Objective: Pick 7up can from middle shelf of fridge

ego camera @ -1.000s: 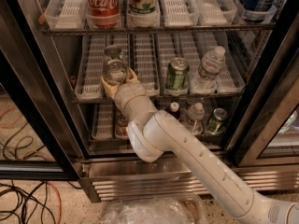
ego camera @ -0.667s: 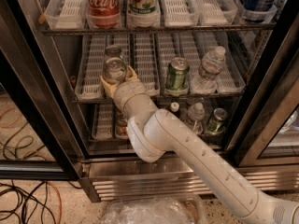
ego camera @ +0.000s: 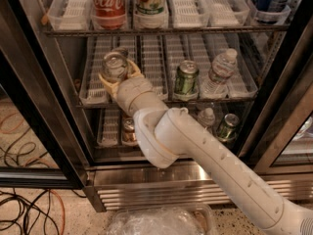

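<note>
Looks about halfway done: the pincer [ego camera: 118,74] is inside the fridge [ego camera: 195,191], clamped on the 7up can [ego camera: 115,62] with a finger hugging each side, over the left lanes of the middle shelf [ego camera: 152,65]. Green can [ego camera: 186,80] and water bottle [ego camera: 219,75] sit off to its right. What's left, I'd guess, is lifting it and pulling it out.

Middle shelf [ego camera: 166,103], left of centre: gripper [ego camera: 119,76] in the second lane, its fingers [ego camera: 105,82] closed against both sides of the 7up can [ego camera: 114,64].
Overhead: upper rack [ego camera: 161,31] and Coca-Cola bottle [ego camera: 107,4], close above.
Left: one bare lane, then black door frame [ego camera: 29,97].
Right: one bare lane tray [ego camera: 154,62], passable; beyond it green can [ego camera: 186,78], then water bottle [ego camera: 218,72].
Lower centre: robot arm [ego camera: 210,165] crosses the bottom shelf's front.
</note>
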Robot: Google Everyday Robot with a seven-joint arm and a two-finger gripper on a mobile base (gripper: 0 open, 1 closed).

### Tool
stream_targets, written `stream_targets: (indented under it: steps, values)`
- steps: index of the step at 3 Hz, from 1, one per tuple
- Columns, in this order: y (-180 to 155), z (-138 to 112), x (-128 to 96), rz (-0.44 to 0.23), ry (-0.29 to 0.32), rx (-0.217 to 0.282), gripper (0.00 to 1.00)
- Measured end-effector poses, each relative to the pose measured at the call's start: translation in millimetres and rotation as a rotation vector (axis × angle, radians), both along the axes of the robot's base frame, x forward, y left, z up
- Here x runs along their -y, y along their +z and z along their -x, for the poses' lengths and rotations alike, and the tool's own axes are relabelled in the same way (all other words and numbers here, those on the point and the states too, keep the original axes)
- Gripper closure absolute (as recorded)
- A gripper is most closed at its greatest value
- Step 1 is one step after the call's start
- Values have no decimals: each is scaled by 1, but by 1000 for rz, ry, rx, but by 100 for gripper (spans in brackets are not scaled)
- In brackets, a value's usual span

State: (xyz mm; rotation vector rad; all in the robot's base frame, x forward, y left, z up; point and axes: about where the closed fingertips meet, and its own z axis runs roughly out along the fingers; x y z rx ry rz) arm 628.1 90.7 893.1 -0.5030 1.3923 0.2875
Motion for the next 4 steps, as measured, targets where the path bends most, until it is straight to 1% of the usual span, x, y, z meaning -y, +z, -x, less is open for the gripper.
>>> stream_targets:
  steps: [1,2,3,4]
  values:
    - [7,10,-3,21,62,-2,100]
    - [6,15,7,71,125,21,100]
    - [-2,25,10,163,197,70,100]
    - [-23,43,3,243,279,75,100]
